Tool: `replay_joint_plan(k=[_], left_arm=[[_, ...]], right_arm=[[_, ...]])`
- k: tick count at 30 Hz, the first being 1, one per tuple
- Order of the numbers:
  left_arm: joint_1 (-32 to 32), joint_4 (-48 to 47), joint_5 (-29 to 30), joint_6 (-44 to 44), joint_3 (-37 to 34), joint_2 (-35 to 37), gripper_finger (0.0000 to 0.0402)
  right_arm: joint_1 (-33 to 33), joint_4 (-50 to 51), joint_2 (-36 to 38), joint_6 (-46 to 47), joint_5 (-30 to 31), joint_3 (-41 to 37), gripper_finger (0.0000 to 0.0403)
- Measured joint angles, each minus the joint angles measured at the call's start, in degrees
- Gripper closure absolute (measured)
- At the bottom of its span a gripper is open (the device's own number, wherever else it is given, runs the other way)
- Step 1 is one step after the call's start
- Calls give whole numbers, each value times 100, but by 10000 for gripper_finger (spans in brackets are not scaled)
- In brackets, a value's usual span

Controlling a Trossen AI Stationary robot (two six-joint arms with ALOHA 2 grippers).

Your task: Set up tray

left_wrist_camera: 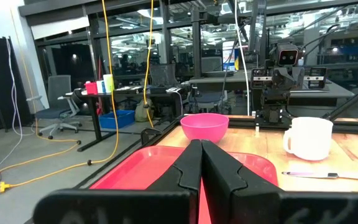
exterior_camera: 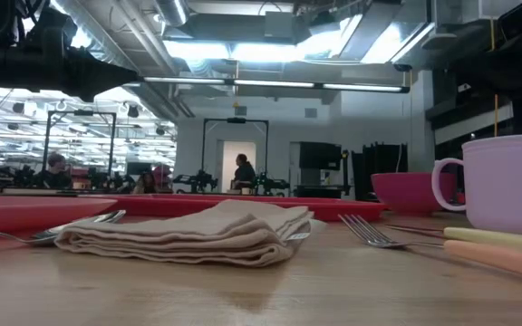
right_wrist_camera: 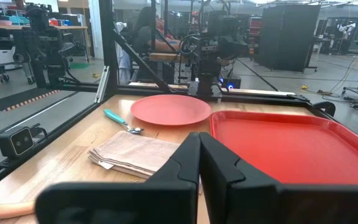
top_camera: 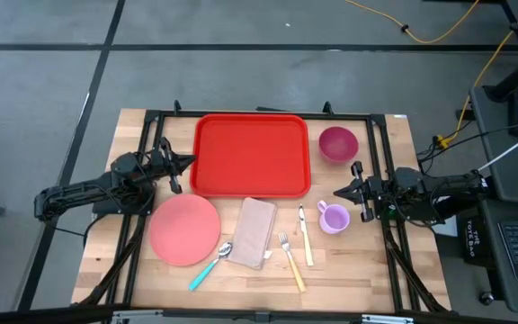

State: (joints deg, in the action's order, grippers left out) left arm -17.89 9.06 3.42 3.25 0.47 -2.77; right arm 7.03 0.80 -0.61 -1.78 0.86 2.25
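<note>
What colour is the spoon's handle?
Teal, on the metal spoon with the plastic handle beside the round pink plate; clearest in the high view.

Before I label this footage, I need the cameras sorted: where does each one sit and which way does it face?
High view: overhead, straight down on the tray, plate, both arms; left gripper, right gripper.
Low view: table height, level past napkin and cup into the room; dark arm parts only at the top.
Left wrist view: past its shut fingers across the tray to the bowl.
Right wrist view: past its shut fingers toward plate and spoon.
Both wrist views share the tray.
</note>
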Motion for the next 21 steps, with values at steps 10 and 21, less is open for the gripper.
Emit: replay_joint_plan(k=[10,21], left_arm=[[0,1,0,2,0,0,398],[0,0,-2,0,2,-2,398]], right_arm=[[2,0,-1,-2,0,0,392],[1,-5,0,1,305,0,392]])
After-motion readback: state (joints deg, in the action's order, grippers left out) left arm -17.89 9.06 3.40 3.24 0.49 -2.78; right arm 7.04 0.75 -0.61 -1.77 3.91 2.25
